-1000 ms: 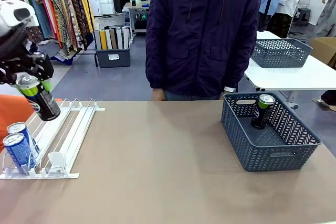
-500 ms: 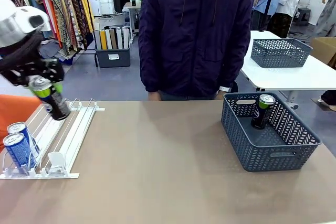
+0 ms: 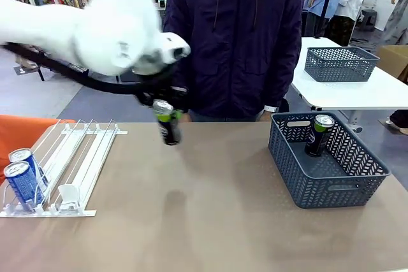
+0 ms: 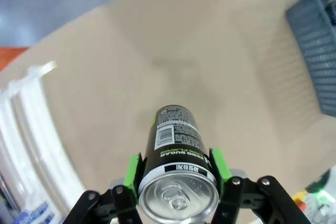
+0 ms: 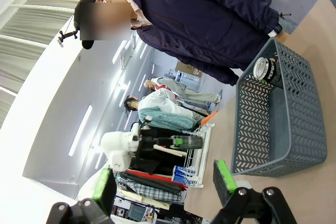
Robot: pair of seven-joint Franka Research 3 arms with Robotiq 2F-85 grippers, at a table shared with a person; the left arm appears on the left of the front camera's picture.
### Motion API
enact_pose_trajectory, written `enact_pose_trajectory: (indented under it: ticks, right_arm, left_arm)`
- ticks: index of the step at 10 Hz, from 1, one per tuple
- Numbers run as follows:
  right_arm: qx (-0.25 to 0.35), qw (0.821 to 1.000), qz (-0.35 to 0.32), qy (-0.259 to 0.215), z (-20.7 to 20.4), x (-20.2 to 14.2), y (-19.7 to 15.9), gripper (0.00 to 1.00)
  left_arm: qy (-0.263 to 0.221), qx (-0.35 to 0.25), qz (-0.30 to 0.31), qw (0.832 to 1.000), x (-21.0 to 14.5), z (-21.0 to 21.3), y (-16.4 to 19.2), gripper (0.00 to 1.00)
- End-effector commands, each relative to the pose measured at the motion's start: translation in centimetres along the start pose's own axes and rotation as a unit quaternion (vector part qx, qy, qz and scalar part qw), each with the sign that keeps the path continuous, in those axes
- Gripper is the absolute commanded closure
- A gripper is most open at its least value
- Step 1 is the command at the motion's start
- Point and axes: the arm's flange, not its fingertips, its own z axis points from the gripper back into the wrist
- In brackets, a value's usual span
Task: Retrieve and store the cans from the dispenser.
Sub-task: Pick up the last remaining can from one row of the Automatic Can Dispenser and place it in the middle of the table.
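The left gripper pinches a black can by its top, holding it above the table, between the dispenser at the left and the grey basket at the right. A second black can stands in the basket. Two blue cans sit at the dispenser's near end. The right gripper hangs spread and empty. So one can looks stored, one is in transit, and two are left.

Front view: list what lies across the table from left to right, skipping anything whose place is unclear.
Dispenser with two blue cans in its left lanes → black can held above the table by the left gripper → grey basket with a second black can standing inside it.
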Motion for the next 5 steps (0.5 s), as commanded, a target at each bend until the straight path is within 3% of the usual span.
enact_pose_trajectory:
  ticks: [1, 3, 5]
  right_arm:
    - [0.006, 1.0, 0.0, -0.004, -0.2, 0.2, 0.5, 0.0]
    - [0.006, 1.0, 0.0, -0.004, -0.2, 0.2, 0.5, 0.0]
    - [0.006, 1.0, 0.0, -0.004, -0.2, 0.2, 0.5, 0.0]
  left_arm:
    - [0.018, 0.001, -0.069, 0.997, 5.1, -3.0, -2.7, 1.0]
    - [0.042, -0.013, -0.105, 0.993, 6.7, -6.7, -5.3, 1.0]
    - [0.08, -0.018, -0.102, 0.991, 6.7, -9.0, -6.4, 1.0]
